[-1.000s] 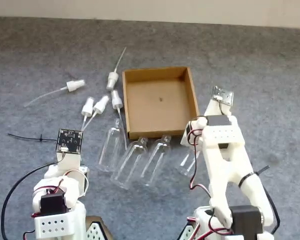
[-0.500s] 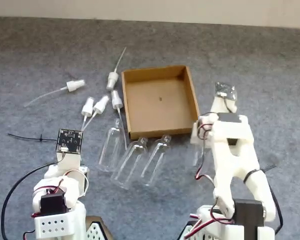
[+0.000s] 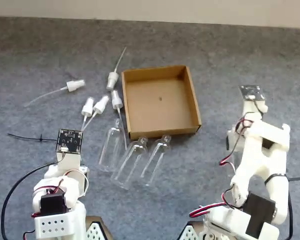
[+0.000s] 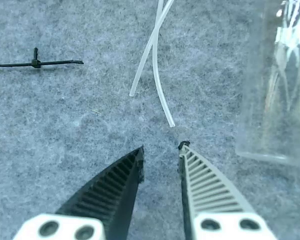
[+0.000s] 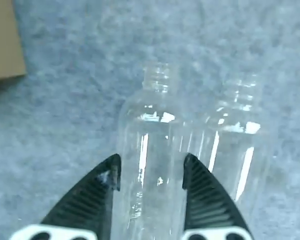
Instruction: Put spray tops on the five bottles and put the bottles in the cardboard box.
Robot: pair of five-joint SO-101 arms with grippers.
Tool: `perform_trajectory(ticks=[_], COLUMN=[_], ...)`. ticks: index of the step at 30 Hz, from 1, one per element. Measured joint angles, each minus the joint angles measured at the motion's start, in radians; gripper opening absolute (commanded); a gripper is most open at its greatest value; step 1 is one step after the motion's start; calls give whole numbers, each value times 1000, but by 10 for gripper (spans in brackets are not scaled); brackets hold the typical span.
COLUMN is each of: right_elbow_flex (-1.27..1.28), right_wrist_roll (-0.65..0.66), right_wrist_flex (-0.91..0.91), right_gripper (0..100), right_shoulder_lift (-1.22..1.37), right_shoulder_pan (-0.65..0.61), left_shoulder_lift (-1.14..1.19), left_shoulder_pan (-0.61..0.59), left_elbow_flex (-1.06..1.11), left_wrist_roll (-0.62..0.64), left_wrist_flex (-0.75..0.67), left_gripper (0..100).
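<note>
Three clear capless bottles point(image 3: 132, 159) lie side by side just in front of the cardboard box point(image 3: 189, 95). Several white spray tops point(image 3: 101, 104) with long dip tubes are scattered to the left of the box. My right gripper point(image 5: 151, 159) is shut on another clear bottle point(image 5: 157, 95), with a finger on each side of its body. A further bottle point(image 5: 236, 140) lies right beside that one. The right arm point(image 3: 260, 145) stands to the right of the box. My left gripper point(image 4: 161, 148) hangs open over bare carpet near two dip tube ends point(image 4: 155, 65) and a bottle base point(image 4: 280, 80).
A black cable tie point(image 3: 25, 137) lies on the grey carpet at the left; it is also seen as a cable tie point(image 4: 35, 63) ahead of the left gripper. A corner of the box point(image 5: 4, 40) shows near the right gripper. The box is empty inside.
The right arm has swung from the box's front right corner out to the right, and the bottle seen under it earlier has gone with it. The left arm has kept still.
</note>
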Motion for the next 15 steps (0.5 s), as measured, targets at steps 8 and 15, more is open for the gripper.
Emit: perform_trajectory(ticks=[8, 15], right_elbow_flex=[0, 0], right_wrist_roll=[69, 74], right_wrist_flex=[0, 0], right_gripper=[166, 166], right_shoulder_lift=[0, 0], right_shoulder_pan=[25, -12], left_shoulder_lift=[0, 0], left_shoulder_pan=[0, 0], left_elbow_flex=[0, 0], left_wrist_roll=[0, 0], left_wrist_flex=[0, 0], left_gripper=[116, 116])
